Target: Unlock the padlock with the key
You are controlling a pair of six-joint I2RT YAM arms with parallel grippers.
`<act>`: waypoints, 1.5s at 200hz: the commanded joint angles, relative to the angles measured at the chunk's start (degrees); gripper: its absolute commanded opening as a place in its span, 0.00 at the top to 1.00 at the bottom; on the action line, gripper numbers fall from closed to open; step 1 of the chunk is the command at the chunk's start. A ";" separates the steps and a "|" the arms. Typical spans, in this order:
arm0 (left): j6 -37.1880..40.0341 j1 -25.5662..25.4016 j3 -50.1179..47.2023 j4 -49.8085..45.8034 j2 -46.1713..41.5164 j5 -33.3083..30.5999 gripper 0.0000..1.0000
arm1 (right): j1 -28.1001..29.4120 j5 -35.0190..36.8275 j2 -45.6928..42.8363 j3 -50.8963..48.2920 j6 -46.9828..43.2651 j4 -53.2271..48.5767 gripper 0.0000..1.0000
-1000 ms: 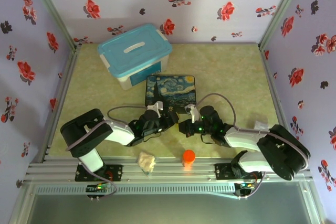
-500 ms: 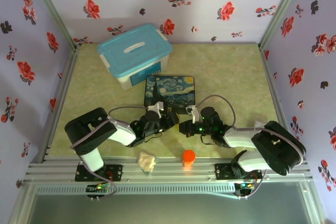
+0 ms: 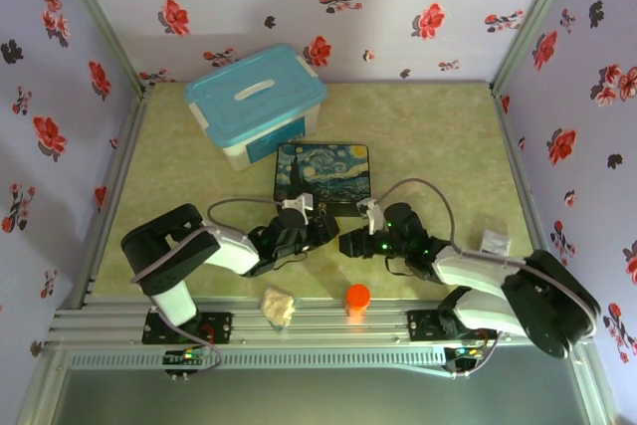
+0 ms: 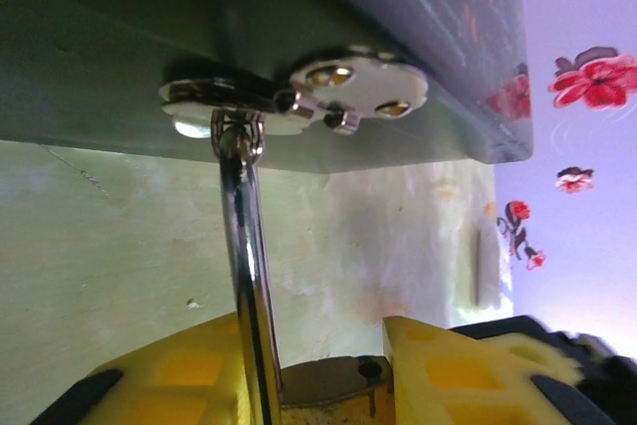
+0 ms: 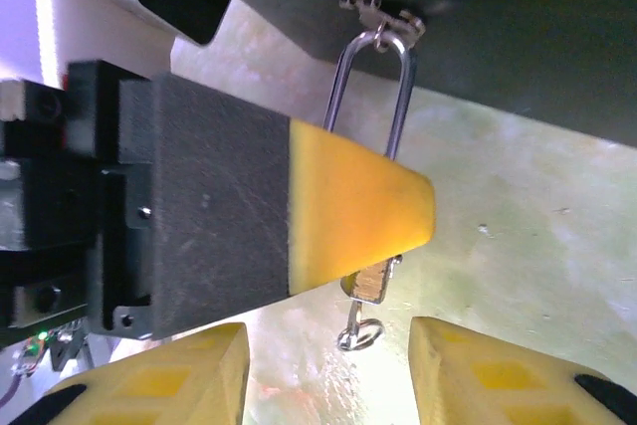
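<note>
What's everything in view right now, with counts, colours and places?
storage box: one, blue lid, far left.
tin box: one, night-sky painting, table centre.
padlock: one, brass body, silver shackle through the tin box's hasp.
key: one, small, metal, apparently hanging under the padlock.
beige lump: one, near edge.
orange cylinder: one, near edge, right of the lump.
pale item: one, right side, too small to identify.
left gripper: yellow-tipped, shut on the padlock.
right gripper: yellow-tipped, open, facing the padlock.
</note>
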 commanded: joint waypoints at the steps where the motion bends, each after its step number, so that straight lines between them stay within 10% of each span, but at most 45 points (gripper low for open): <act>1: 3.51 1.52 0.59 -15.66 1.56 0.79 0.70 | -0.15 5.62 -4.58 1.15 -2.60 -6.99 0.55; 79: 16.53 1.86 14.07 -49.76 3.72 -5.81 0.62 | -0.15 13.59 -12.82 0.15 -3.77 -12.72 0.60; 159: 17.21 0.83 15.21 -50.67 3.11 -6.13 0.50 | -0.15 14.89 -11.93 0.24 -4.17 -12.10 0.58; 186: 16.21 0.87 11.55 -47.09 -4.26 -6.09 0.33 | -0.18 14.94 -8.02 2.03 -3.02 -8.95 0.46; 251: 19.47 2.92 8.54 -57.82 -27.85 -10.92 0.27 | -0.27 8.04 5.64 5.28 1.38 5.70 0.13; 300: 21.01 8.06 3.17 -60.21 -42.76 -13.98 0.18 | -0.21 6.33 17.64 10.07 -0.05 9.55 0.27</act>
